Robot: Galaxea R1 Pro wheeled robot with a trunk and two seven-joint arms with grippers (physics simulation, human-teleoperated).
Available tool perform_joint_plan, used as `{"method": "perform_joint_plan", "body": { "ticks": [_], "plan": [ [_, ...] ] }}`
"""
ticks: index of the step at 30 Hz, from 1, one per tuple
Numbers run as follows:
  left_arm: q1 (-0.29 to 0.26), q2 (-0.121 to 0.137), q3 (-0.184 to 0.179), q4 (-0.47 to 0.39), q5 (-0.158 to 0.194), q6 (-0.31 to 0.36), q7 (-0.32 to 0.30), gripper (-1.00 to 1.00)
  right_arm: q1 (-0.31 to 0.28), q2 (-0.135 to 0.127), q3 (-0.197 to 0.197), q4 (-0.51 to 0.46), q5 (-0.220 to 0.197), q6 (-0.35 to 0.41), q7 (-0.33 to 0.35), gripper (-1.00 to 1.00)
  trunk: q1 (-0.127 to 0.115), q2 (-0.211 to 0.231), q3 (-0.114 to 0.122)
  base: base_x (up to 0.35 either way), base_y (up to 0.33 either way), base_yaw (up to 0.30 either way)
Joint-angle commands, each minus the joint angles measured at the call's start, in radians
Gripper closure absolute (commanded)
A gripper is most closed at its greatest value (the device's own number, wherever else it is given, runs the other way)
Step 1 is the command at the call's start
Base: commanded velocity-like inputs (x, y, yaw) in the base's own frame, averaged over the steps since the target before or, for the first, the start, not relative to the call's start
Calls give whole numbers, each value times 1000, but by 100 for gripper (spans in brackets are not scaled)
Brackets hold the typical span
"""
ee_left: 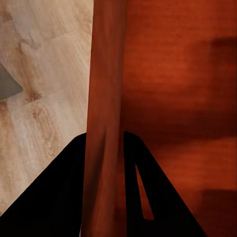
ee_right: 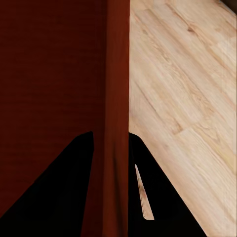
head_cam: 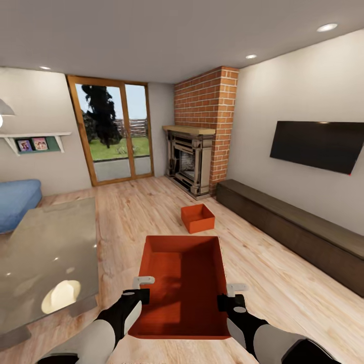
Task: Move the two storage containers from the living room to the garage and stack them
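I hold one storage container between my two arms, in front of my trunk and above the light wood plank floor of the living room. My left fingers pinch its left side wall; in the left wrist view that thin orange-red wall runs straight between the two dark pads, which close on it from both sides. My right fingers pinch the opposite wall in the same way; in the right wrist view the wall passes between the pads, with the container's shadowed inside on one side and bare planks on the other. The container's open top faces up and its far edge points toward the fireplace.

The second storage container sits on the planks ahead of the held one, well apart from it, near the brick fireplace and the end of the long dark low cabinet. The cabinet runs along the right wall under the wall TV. On my left stands a glass-topped bench, its near edge just beside my left arm; a blue sofa lies beyond it. Between bench and cabinet an open lane of floor leads to the glazed doors.
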Motion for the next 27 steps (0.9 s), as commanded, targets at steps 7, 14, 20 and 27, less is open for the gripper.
{"method": "perform_joint_plan", "body": {
  "ticks": [7, 14, 20, 27],
  "plan": [
    [0, 0, 11, -3, -25, 8, 15, 100, 0, -6, 0, 2, -19, -8, -7, 100, 0, -1, 0, 0, 0, 295],
    [0, 0, 10, -3, -25, 8, 15, 100, 0, -7, 0, 2, -19, -8, -7, 100, 0, -1, 0, 0, 0, 295],
    [0, 0, 10, -3, -24, 8, 15, 100, 0, -7, 0, 2, -19, -8, -7, 100, 0, -1, 0, 0, 0, 295],
    [0, 0, 11, -3, -23, 8, 15, 100, 0, -6, 0, 2, -19, -8, -7, 100, 0, -1, 0, 0, 0, 295]
  ]
}}
